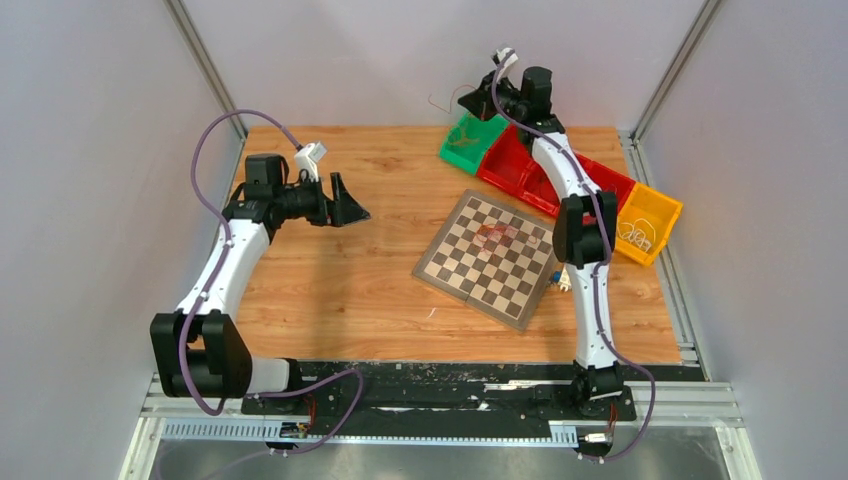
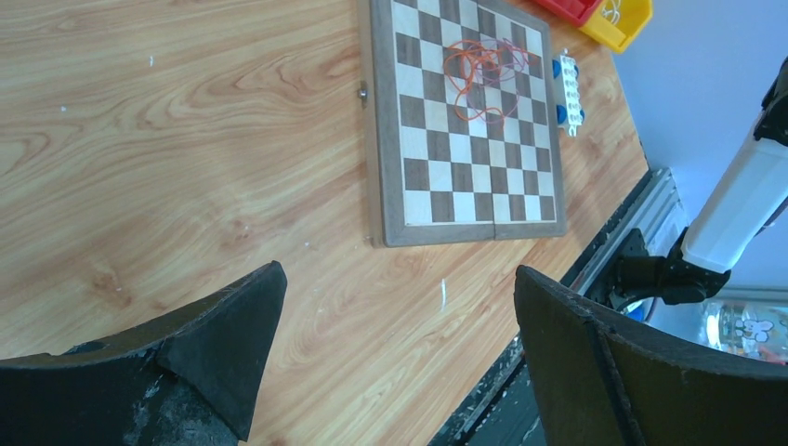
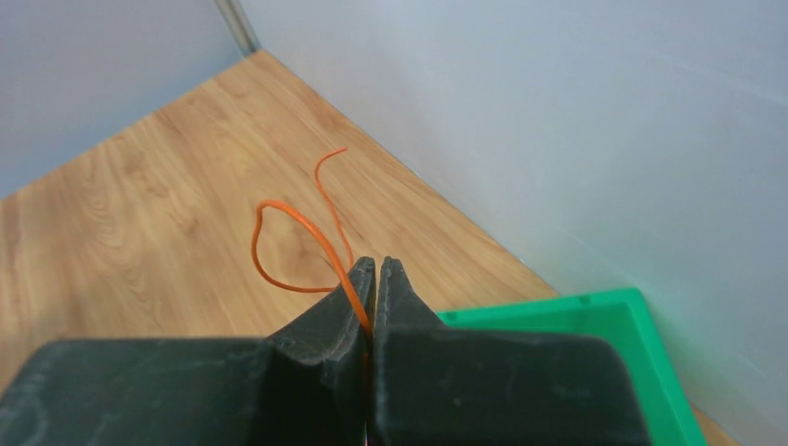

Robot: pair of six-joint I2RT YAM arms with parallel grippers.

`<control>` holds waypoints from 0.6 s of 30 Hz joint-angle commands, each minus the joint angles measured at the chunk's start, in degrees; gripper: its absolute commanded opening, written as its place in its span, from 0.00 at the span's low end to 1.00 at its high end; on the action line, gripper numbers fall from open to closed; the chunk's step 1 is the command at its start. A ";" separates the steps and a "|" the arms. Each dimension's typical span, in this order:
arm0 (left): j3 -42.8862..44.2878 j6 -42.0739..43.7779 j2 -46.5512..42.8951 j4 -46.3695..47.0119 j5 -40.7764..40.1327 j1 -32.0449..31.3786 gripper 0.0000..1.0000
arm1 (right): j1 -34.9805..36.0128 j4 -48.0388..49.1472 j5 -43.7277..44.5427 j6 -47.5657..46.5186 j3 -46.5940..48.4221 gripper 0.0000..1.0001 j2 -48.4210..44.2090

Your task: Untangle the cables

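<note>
Orange wire (image 3: 275, 203) sits clamped between the right gripper's (image 3: 375, 268) closed fingers; the left gripper (image 2: 398, 274) gapes empty, tangled cables (image 2: 483, 70) well ahead of it

Surface: light wooden surface (image 1: 350, 270) with visible grain, filling the middle of the top view.
Board: brown-and-cream wooden chessboard (image 1: 470, 275), lying flat and turned at an angle, centre-right of the frame.
Green bin: open green plastic bin (image 1: 468, 148), upper centre-right, at the back edge.
Red bins: red plastic bins (image 1: 512, 165), touching the green one and running rightward.
Yellow bin: yellow plastic bin (image 1: 665, 205), last in that row.
Block: small white strip with blue parts (image 2: 569, 88), just beside the chessboard.
Walls: plain grey panels (image 1: 90, 150).
</note>
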 commanded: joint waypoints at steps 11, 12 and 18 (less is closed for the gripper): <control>0.61 1.96 1.88 0.29 0.85 0.20 1.00 | -7.24 1.14 -0.76 -6.51 -8.74 0.00 -8.06; 0.58 1.95 1.87 0.36 0.97 0.20 1.00 | -7.90 1.14 -1.29 -6.39 -9.10 0.00 -8.37; 0.07 1.88 1.86 0.59 1.42 0.20 1.00 | -10.07 0.41 -2.50 -8.85 -11.43 0.00 -8.46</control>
